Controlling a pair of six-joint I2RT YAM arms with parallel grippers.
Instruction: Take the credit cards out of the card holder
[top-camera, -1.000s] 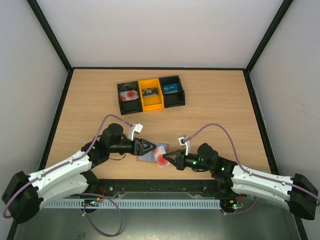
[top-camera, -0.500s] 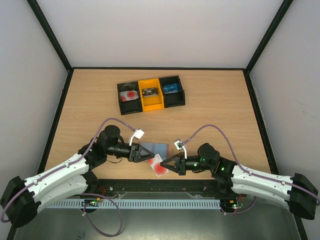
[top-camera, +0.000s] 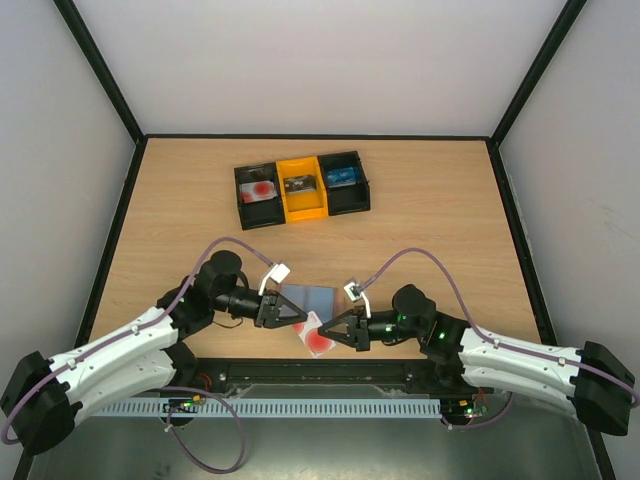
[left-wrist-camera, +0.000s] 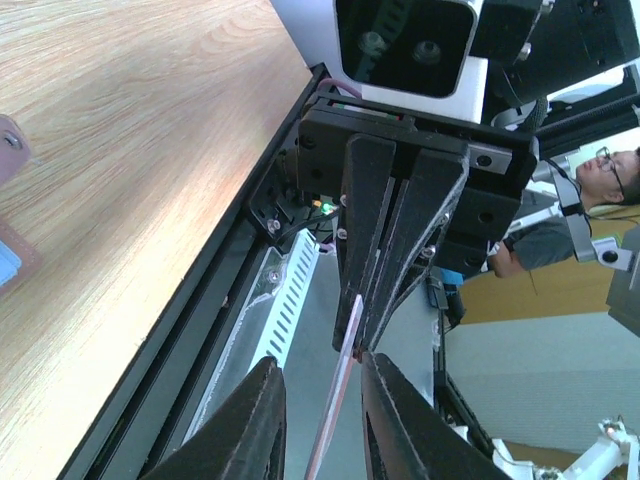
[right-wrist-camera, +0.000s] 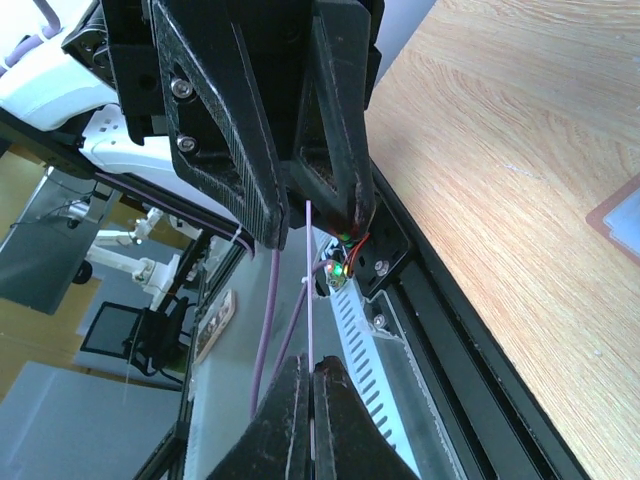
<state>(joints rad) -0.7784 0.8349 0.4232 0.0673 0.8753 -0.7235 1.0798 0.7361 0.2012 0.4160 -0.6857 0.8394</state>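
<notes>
Both wrist views: card (left-wrist-camera: 340, 400) seen edge-on, face unreadable. Left wrist view: holder (left-wrist-camera: 12, 262) cut off at the left frame edge, only a corner in frame. Top view: items in the tray (top-camera: 304, 212), upper centre, too small to identify.

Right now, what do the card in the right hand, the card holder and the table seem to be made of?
Card: probably stiff plastic, smooth; edge-on in the wrist views it is a thin straight line.
Card holder: maybe leather or imitation, matt blue-grey panels with a brownish border.
Table: wood-grain surface, perhaps laminate, with a soft sheen.
</notes>
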